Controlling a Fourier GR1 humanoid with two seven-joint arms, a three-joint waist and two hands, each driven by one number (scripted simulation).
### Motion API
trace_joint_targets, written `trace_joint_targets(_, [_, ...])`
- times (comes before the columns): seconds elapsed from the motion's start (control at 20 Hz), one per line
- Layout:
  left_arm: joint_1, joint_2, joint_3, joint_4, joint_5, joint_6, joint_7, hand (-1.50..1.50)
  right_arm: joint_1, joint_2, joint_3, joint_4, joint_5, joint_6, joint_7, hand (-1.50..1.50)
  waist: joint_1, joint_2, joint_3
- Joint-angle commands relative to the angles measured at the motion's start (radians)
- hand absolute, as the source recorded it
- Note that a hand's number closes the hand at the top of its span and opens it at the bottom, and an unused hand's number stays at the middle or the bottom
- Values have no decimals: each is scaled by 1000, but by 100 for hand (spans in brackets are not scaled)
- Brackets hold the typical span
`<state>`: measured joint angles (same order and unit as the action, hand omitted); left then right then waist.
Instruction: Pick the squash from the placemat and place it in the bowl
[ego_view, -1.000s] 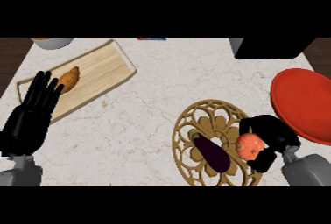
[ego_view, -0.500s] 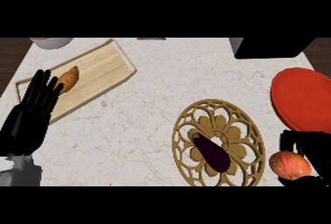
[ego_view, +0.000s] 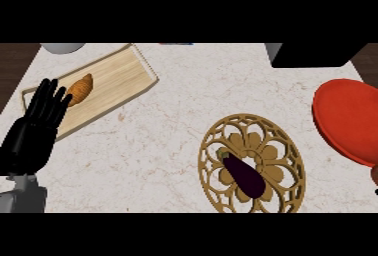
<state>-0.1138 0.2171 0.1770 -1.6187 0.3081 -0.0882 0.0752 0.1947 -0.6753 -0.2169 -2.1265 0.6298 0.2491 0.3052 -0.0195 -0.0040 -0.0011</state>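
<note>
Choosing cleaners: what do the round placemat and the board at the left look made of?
Placemat: tan, with an openwork floral pattern, perhaps woven fibre or cut wood; it looks matte. Board: pale wood, matte, going by the straight grain lines.

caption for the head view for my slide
Head view: eggplant on the gold placemat, red bowl to its right, left hand open at the wooden board

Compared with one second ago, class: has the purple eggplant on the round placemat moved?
No. The eggplant lies in the same spot, slanting across the middle of the placemat, no nearer the red bowl than before.
</note>
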Motion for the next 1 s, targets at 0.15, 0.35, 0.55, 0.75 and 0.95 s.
trace_joint_targets(0.15, [-89, -11, -5, 19, -11, 32, 27, 0, -125, -12, -203, 159, -87, 25, -16, 150, 15, 4, 1])
trace_joint_targets(0.35, [-39, -3, -4, 29, -6, -20, -10, 0, -263, -2, -187, 406, -35, -70, -100, 150, 28, 6, 2])
trace_joint_targets(0.55, [-42, -75, -52, 50, -52, 31, -44, 0, -354, -52, -245, 653, -92, -81, -253, 150, 29, 8, 2])
trace_joint_targets(0.75, [-53, -6, -6, 32, 14, -35, 14, 0, -497, -16, -189, 896, -32, -186, -326, 150, 38, 9, 2])
trace_joint_targets(0.95, [-10, -24, -23, -6, -10, -20, 9, 0, -638, -53, -160, 1168, 30, -251, -439, 150, 46, 10, 2])
